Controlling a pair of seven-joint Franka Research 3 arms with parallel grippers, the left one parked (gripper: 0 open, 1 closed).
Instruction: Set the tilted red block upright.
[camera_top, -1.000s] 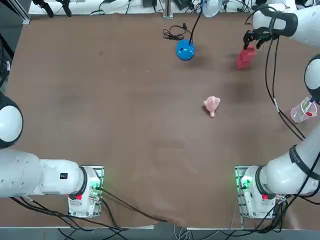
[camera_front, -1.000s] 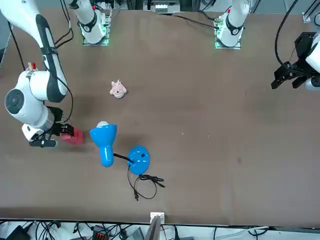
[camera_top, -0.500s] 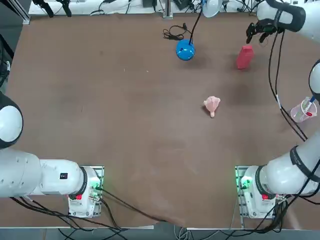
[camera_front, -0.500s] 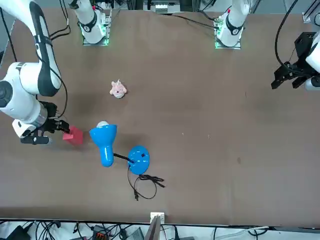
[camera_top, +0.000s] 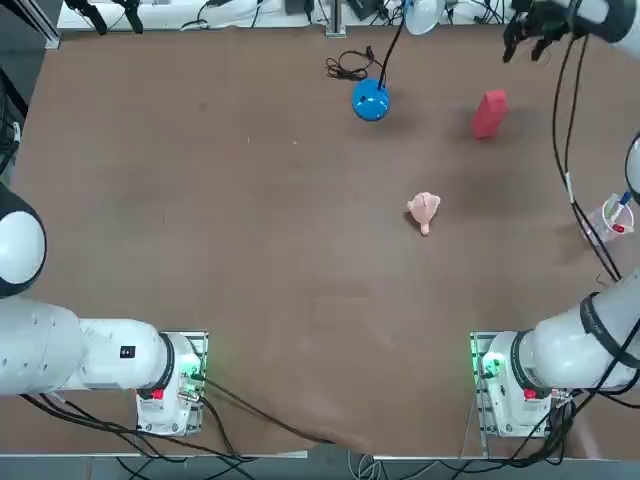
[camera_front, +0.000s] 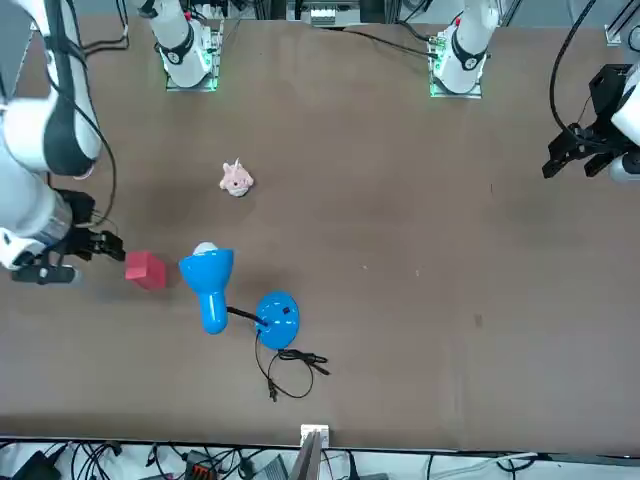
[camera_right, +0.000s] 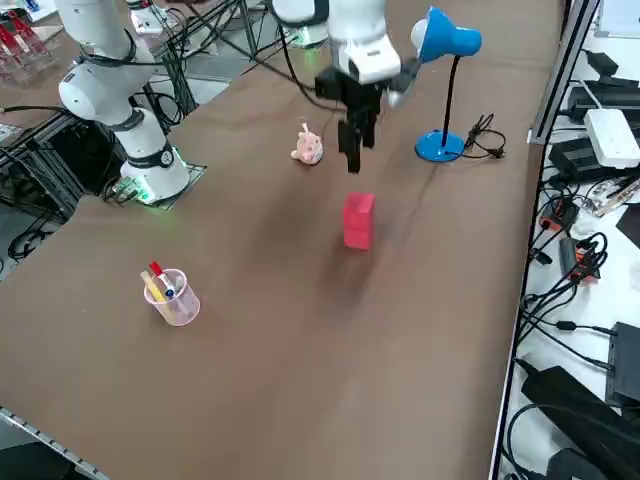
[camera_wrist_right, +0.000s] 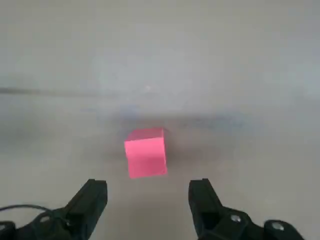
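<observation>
The red block (camera_top: 489, 113) stands upright and alone on the brown table, at the far right; it also shows in the front view (camera_front: 146, 269), the side view (camera_right: 358, 220) and the wrist view (camera_wrist_right: 145, 152). My right gripper (camera_top: 528, 38) hangs open and empty above the table, raised clear of the block and apart from it. The side view places the right gripper (camera_right: 353, 150) well above the block. In the wrist view the two fingers (camera_wrist_right: 92, 199) are spread wide with the block seen between and beyond them.
A blue desk lamp with its round base (camera_top: 370, 100) and cable stands left of the block. A pale pink lumpy toy (camera_top: 424, 211) lies mid-table. A clear cup with pens (camera_top: 608, 221) sits by the right edge.
My right gripper, which was right at the tilted block a second ago, has lifted almost straight up. The block now stands upright on its own.
</observation>
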